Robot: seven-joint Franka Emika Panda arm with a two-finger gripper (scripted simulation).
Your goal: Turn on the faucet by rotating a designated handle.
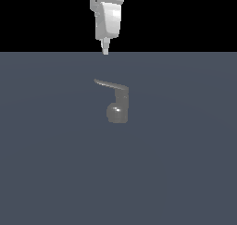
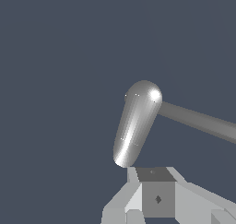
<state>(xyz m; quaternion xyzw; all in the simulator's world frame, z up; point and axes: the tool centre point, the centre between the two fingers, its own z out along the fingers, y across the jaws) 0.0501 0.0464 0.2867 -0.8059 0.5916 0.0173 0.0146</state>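
Faucet [image 1: 118,109] parts are all of grey metal with a soft shine: a rounded glossy bulb at the base, a short upright column above it, and on top the handle [image 1: 109,84], a thin, flat, slightly curved lever. In the exterior view the fixture stands near the middle of the flat, matte blue-grey floor [image 1: 185,173], and the lever reaches from the column's top toward the exterior view's left.

White and smooth, the robot arm [image 1: 107,15] comes down from the upper edge, where it is cut off, so only its last part shows. Its gripper [image 1: 105,49] hangs above the free end of the lever, clearly apart from it. From this side the fingers look like one narrow point, and I cannot tell whether they are closed or apart.

In the wrist view the faucet [image 2: 137,124] appears as a long polished rounded body with bright highlights, and another part [image 2: 198,120] leaves it as a dull grey bar, cut by the picture's edge. Angular grey and white blocks of the gripper [image 2: 156,197] are partly visible; the fingertips are hard to make out.
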